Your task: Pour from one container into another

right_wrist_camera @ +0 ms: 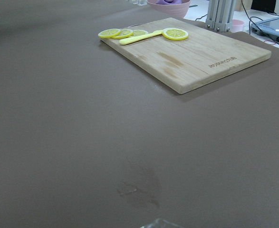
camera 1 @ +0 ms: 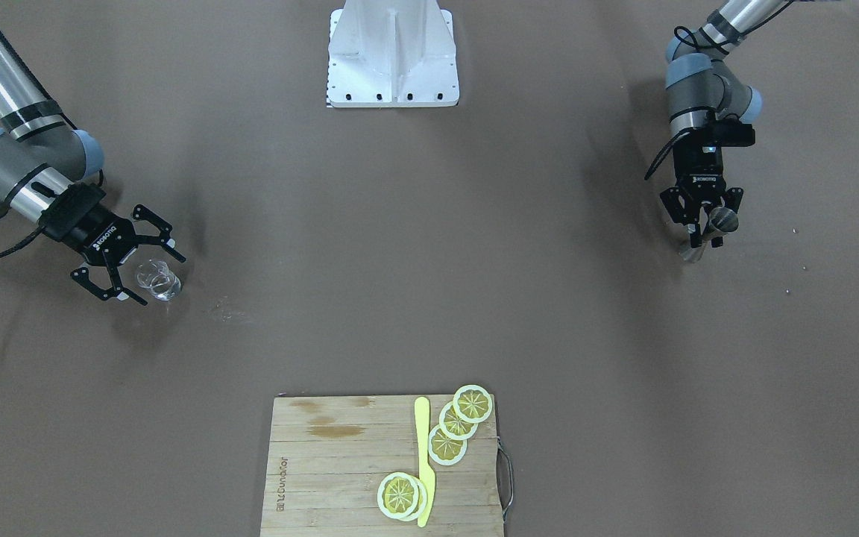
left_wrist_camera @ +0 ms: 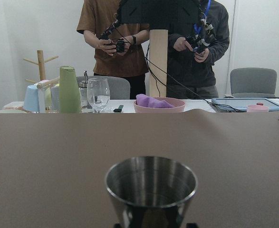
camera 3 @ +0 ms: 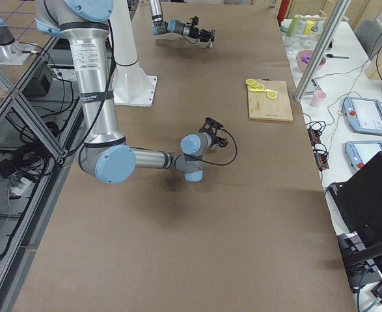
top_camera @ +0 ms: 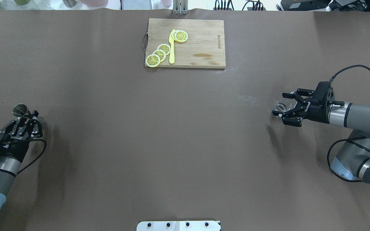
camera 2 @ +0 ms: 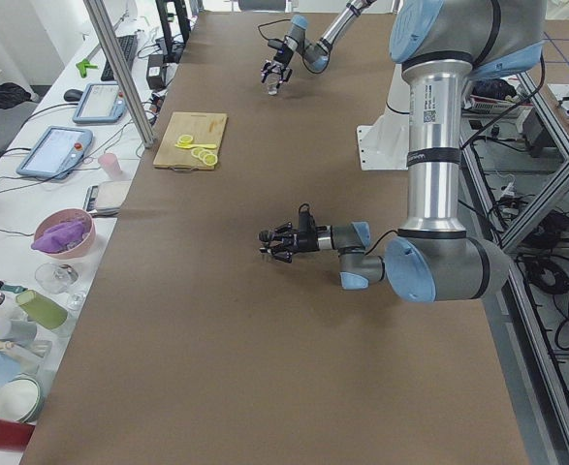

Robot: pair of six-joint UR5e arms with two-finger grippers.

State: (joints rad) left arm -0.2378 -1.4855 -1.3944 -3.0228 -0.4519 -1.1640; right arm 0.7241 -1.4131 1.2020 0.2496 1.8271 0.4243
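Observation:
My left gripper (camera 1: 707, 233) is closing on the narrow waist of the silver metal jigger (camera 1: 722, 219), near the table's end on my left. In the overhead view the jigger (top_camera: 20, 110) shows just beyond the left gripper (top_camera: 30, 119). The left wrist view has its open upper cone (left_wrist_camera: 151, 184) upright and close, and I see nothing in it. Far across the table, the small clear glass (camera 1: 156, 280) stands on the brown surface between the spread fingers of my open right gripper (camera 1: 157, 280). Overhead, the glass (top_camera: 281, 106) sits inside the right gripper (top_camera: 279, 104). I cannot tell whether the fingers touch it.
A wooden cutting board (top_camera: 204, 35) with lemon slices (top_camera: 159, 54) and a yellow knife (top_camera: 171, 46) lies at the far middle edge. A faint smear (top_camera: 254, 101) marks the table near the glass. The white robot base (camera 1: 392, 56) is behind. Two people stand beyond the far edge.

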